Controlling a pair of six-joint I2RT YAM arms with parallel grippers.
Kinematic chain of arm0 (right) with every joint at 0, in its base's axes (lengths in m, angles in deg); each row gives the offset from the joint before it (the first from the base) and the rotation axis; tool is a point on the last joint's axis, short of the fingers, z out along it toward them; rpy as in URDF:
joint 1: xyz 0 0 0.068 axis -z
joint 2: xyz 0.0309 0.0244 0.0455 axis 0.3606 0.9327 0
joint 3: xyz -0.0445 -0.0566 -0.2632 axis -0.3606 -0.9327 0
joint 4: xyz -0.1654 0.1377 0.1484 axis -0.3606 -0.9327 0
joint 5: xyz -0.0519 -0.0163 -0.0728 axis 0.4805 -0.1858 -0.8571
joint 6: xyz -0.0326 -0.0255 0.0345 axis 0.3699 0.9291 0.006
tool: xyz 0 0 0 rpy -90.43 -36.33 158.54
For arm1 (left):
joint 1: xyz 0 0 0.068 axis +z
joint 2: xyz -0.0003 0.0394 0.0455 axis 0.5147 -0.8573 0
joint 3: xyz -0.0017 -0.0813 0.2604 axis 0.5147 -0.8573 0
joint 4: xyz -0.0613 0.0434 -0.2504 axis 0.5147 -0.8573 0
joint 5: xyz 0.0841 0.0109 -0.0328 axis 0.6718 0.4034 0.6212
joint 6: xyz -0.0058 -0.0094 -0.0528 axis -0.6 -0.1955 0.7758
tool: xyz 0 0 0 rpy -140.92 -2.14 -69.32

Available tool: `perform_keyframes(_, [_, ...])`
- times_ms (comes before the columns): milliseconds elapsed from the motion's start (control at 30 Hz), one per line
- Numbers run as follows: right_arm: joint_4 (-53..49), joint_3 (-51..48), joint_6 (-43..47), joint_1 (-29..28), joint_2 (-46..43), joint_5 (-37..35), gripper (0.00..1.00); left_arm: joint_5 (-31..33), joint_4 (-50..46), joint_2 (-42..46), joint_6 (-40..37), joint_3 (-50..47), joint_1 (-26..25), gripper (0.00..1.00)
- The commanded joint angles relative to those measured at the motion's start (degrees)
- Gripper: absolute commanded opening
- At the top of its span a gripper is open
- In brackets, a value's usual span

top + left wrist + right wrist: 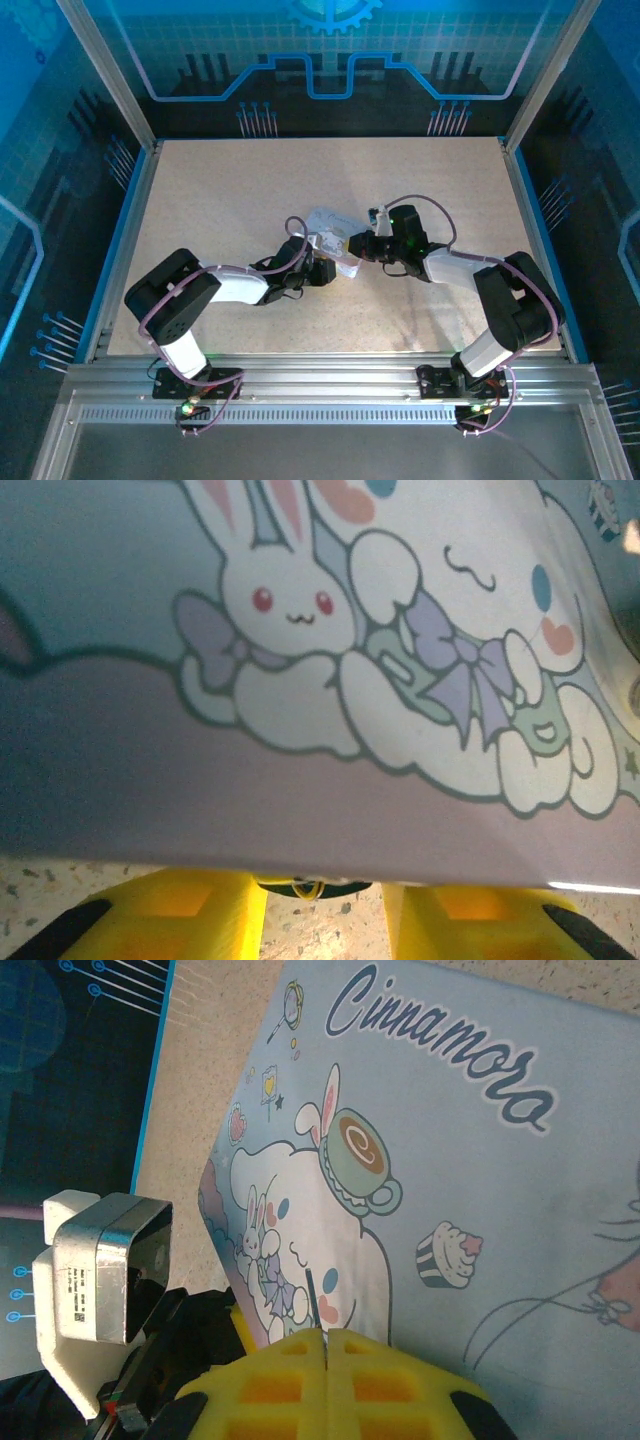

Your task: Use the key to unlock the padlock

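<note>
Nearest the lens, the yellow fingers (270, 1390) of the right gripper (326, 1345) are pressed together on a thin dark sliver, taken to be the key (312, 1295). Beyond them the tabletop (220, 200) is seen, then the cartoon tin (450, 1210) near its middle. The left gripper (322, 268) is seen with its fingers (170, 915) spread apart, and between them a tiny dark lump, likely the padlock (308, 887), is tucked under the tin's edge. Because the padlock is not clamped, it could be pushed away, and the key could be twisted loose if poked in crooked.
</note>
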Motion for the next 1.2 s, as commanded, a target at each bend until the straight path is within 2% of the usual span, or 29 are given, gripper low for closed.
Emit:
perform_keyframes(0, [-4.02, -1.42, 0.11, 0.1, 0.36, -0.47, 0.04, 0.35, 4.05, -1.22, 1.67, 2.04, -0.78, 0.34])
perform_keyframes(200, [-3.76, -1.38, -0.16, 0.01, 0.11, -0.25, 0.04, 0.46, 4.55, -1.43, 2.47, 2.03, -0.82, 0.26])
perform_keyframes(500, [-3.31, -0.24, 2.69, 0.0, -4.15, -0.71, 0.04, -0.6, 2.58, 1.69, 4.72, 2.41, -0.78, 0.26])
perform_keyframes(600, [-3.79, -0.32, 5.3, -0.18, -7.97, -2.27, 0.04, -1.51, 0.37, 2.98, 6.9, 3.01, -0.76, 0.26])
perform_keyframes(767, [-10.35, -1.58, 13.86, -1.65, -15.6, -6.58, 0.04, -3.28, -1.62, 5.29, 10.52, 3.44, -0.81, 0.27])
perform_keyframes(933, [-15.61, -4.11, 21.17, -4.95, -22.21, -11.02, 0.04, -5.27, -5.49, 7.78, 13.94, 4.87, -0.73, 0.26])
perform_keyframes(1167, [-14.2, -9.78, 24.51, -9.36, -26.57, -13.87, 0.04, -9.45, -11.39, 9.53, 18.19, 7.8, 0.1, 0.24])
